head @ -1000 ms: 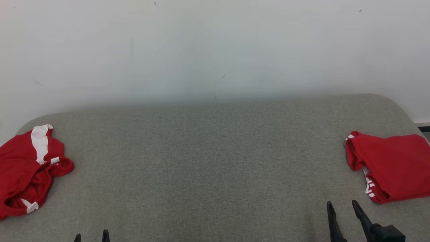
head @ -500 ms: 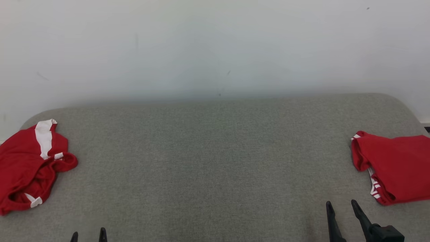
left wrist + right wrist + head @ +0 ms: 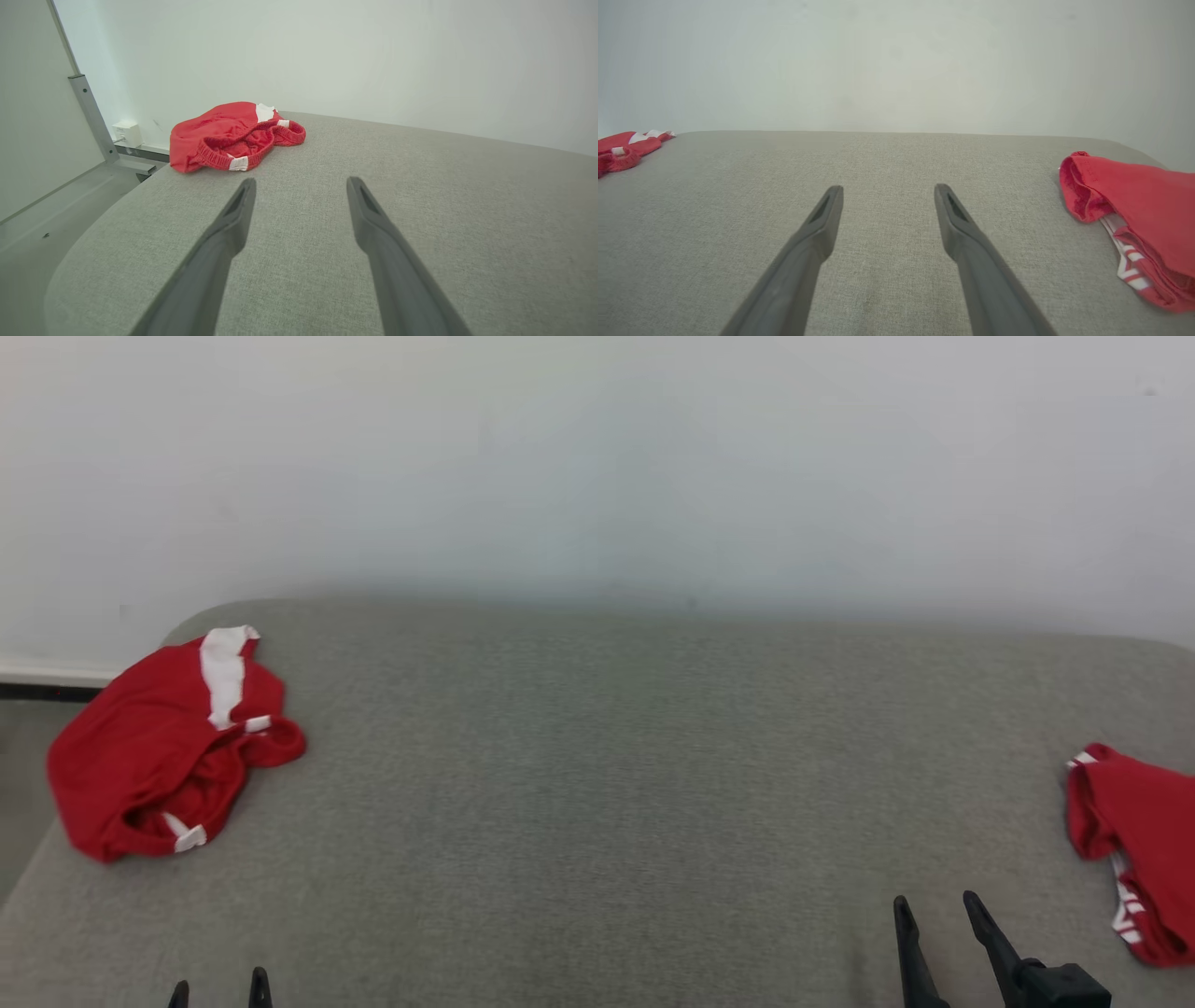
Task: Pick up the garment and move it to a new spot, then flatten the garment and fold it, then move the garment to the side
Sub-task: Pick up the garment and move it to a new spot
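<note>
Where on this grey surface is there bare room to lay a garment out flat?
The whole middle of the grey surface is bare, between the crumpled red garment at left and the other red garment at right, from the wall to the left pincer and right pincer. Only both ends are crowded.

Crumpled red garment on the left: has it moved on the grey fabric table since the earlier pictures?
No. The crumpled red garment still lies by the rounded far-left corner of the grey fabric table; only the camera turned.
</note>
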